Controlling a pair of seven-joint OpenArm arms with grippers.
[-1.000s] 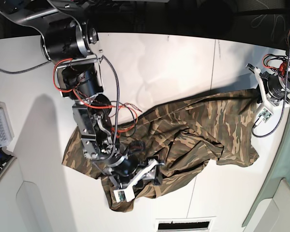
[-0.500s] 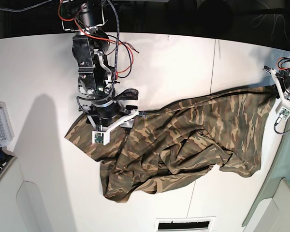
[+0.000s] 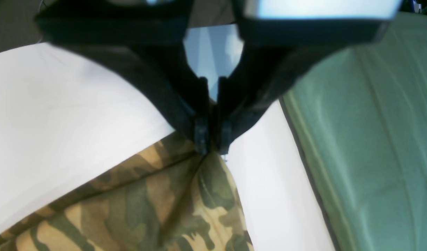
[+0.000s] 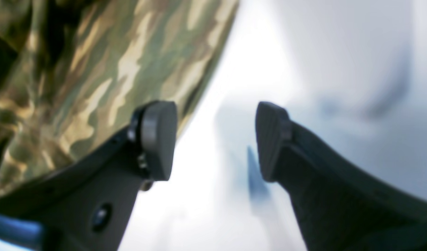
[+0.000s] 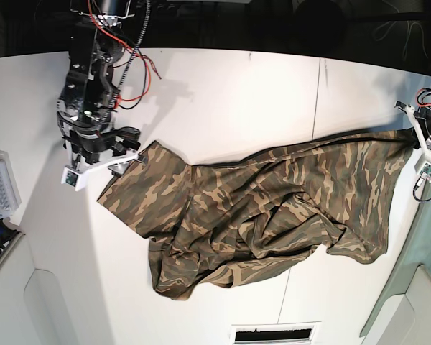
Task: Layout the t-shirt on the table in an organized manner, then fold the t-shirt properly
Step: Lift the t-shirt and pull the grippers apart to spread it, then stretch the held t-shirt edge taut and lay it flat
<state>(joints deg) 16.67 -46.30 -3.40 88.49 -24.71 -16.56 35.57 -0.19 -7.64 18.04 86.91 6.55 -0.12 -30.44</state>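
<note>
On the white table [image 5: 237, 93], the t-shirt [image 5: 273, 208] lies stretched lengthwise but rumpled and bunched through its middle. The left gripper [image 3: 213, 148] has its fingers pinched on one corner, seemingly to anchor that end. The right gripper [image 4: 215, 141], fingers spread and empty, hovers beside the opposite edge.

The camouflage t-shirt [image 5: 266, 215] lies rumpled and partly spread across the white table [image 5: 237, 100], bunched in folds at its middle, 1 corner reaching the table's edge.
</note>
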